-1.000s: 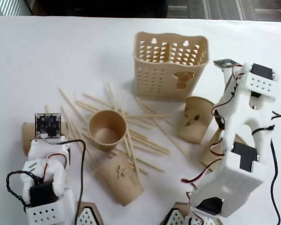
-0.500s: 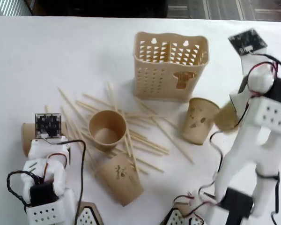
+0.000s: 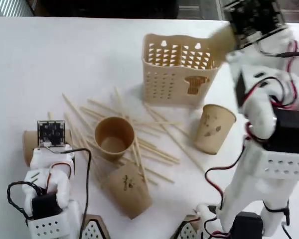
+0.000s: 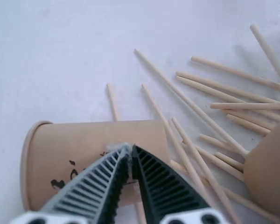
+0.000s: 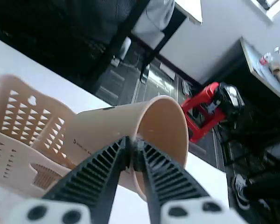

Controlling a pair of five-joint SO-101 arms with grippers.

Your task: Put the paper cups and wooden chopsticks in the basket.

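Pinching the paper cup [image 5: 107, 123] by its rim, my right gripper [image 5: 132, 143] closed tight, I should bring it fully above the basket [image 5: 18, 121] before opening.

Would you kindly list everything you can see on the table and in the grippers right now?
Basket: one, cream, far middle of the table.
Cups: five, tan; four on the table, plus the held cup by the basket.
Chopsticks: many, pale wood, scattered mid-table among the cups.
Table: one, white.
Left gripper: one, grey and black, shut, over a lying cup.
Right gripper: one, black, shut on the held cup's rim.
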